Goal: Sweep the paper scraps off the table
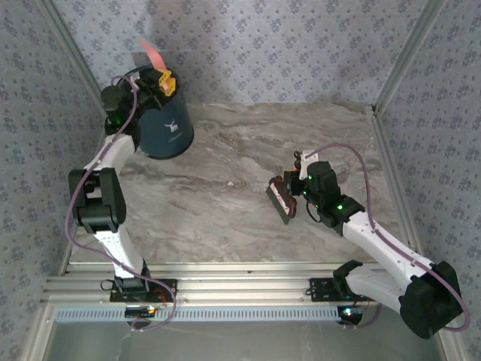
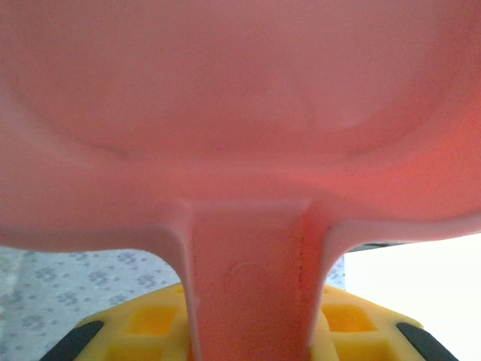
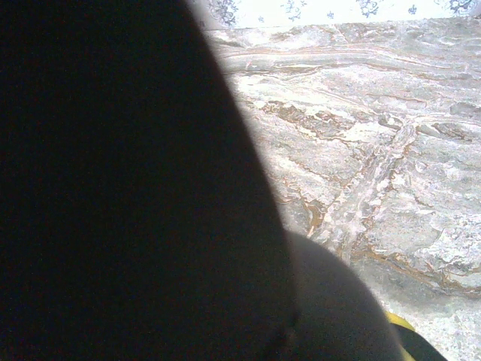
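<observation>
Here, nearest us, our right pincer (image 1: 299, 186) is clenched on a brown hand brush (image 1: 279, 199) over the marble counter (image 1: 225, 195), right of centre. Farther back left, our left pincer (image 1: 164, 81) grips the pink dustpan (image 1: 154, 54) by its handle above a dark blue bucket (image 1: 167, 126).

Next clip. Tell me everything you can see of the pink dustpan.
The dustpan is pink, smooth and plastic-looking: a wide shallow pan narrowing to a flat handle. The left gripper is shut on the handle, with yellow fingers on either side. It is held clear of the table, tilted upward above the dark blue bin at the far left corner. Whether it touches the bin's rim cannot be told.
</observation>
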